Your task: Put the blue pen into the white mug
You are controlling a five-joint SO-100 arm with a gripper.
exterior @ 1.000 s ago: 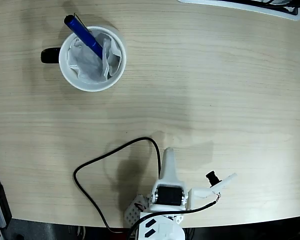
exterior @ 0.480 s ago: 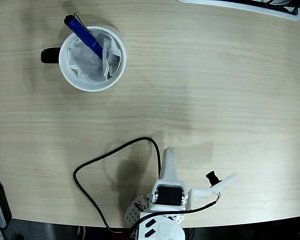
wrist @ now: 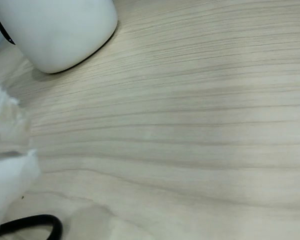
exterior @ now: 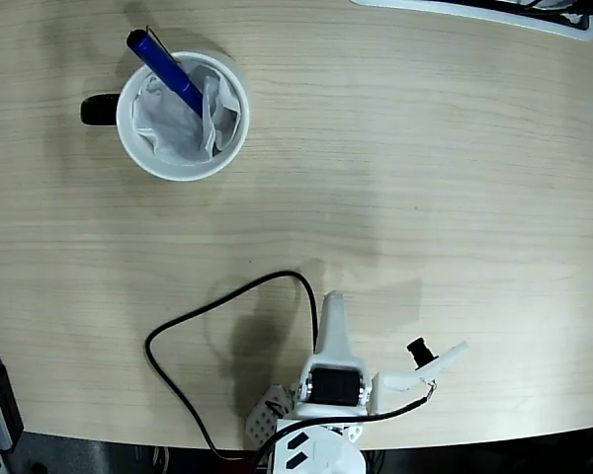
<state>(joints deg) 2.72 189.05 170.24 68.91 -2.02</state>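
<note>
Fixed view shows the slim glossy blue pen [exterior: 165,59] already leaning inside the round white ceramic mug [exterior: 182,116], so the gripper [exterior: 334,308], apparently empty with its opening impossible to judge, should simply keep well clear.

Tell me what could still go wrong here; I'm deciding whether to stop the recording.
The blue pen leans on the white mug's rim with its clip end sticking out, propped on crumpled paper; a bump might tip it out. The black cable loops beside the arm and could snag it.
</note>
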